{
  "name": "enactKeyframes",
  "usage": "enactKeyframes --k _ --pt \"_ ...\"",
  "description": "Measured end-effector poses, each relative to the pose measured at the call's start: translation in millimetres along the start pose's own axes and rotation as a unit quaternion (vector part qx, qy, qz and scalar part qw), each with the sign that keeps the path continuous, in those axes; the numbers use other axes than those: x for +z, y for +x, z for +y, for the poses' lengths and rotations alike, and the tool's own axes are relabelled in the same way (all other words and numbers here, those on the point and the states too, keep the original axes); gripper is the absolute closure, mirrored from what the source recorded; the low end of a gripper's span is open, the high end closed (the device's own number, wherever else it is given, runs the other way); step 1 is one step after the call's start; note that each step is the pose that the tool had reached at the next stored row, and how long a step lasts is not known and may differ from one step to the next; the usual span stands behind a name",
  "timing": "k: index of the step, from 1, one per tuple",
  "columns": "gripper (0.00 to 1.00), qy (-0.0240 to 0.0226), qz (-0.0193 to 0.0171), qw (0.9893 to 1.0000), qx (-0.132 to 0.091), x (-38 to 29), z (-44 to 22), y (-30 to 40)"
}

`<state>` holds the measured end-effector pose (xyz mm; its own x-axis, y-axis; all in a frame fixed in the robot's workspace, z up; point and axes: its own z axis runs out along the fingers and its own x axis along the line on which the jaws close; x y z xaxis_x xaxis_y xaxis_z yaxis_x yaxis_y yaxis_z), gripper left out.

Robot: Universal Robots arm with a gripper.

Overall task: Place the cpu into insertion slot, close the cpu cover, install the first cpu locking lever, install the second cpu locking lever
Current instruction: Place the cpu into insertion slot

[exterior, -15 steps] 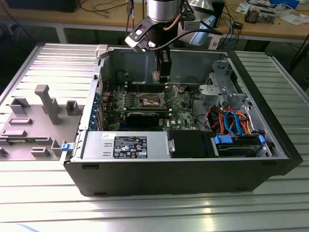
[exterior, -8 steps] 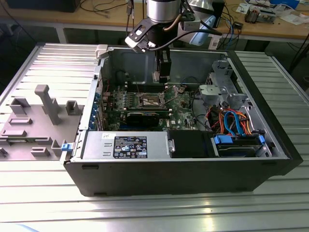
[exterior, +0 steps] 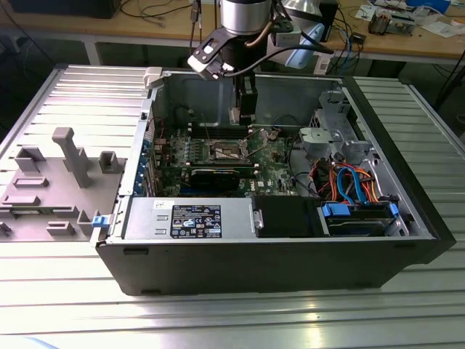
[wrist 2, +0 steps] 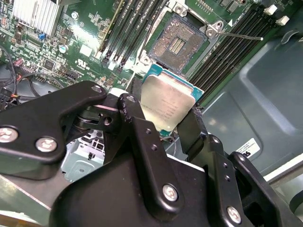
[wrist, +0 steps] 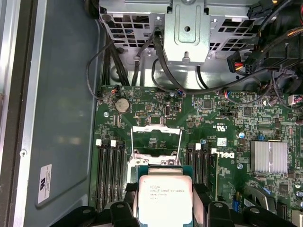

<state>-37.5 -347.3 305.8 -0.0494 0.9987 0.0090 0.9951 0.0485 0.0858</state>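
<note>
Gripper (wrist 2: 163,109) is clamped on the cpu (wrist 2: 166,101), with one black finger on each of two opposite edges. The fingers (wrist 2: 138,124) touch the chip's sides. The silver top faces the camera in both wrist views. The cpu (wrist: 164,198) is held in the air between the jaws, not seated.

The slot (wrist 2: 179,43) is bare, with its dark centre and metal frame showing. It is apart from the cpu, which hangs just beside one slot edge in the second wrist view. Cannot tell if the chip is level with the slot.

In the first wrist view the cover (wrist: 156,128) is flipped open, standing on the far side of the slot from the cpu. A thin lever (wrist 2: 236,35) sticks out free from a slot corner, across the memory slots (wrist 2: 222,56).

In the exterior view the gripper (exterior: 245,116) is down inside the open case (exterior: 254,262). It is over the green motherboard (exterior: 280,166), just above the slot (exterior: 227,151).
</note>
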Motion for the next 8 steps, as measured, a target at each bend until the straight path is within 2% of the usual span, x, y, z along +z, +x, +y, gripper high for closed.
enactKeyframes --k 8 --pt "0.46 -0.0001 -0.0005 1.0000 0.007 1.2 -0.1 0.0"
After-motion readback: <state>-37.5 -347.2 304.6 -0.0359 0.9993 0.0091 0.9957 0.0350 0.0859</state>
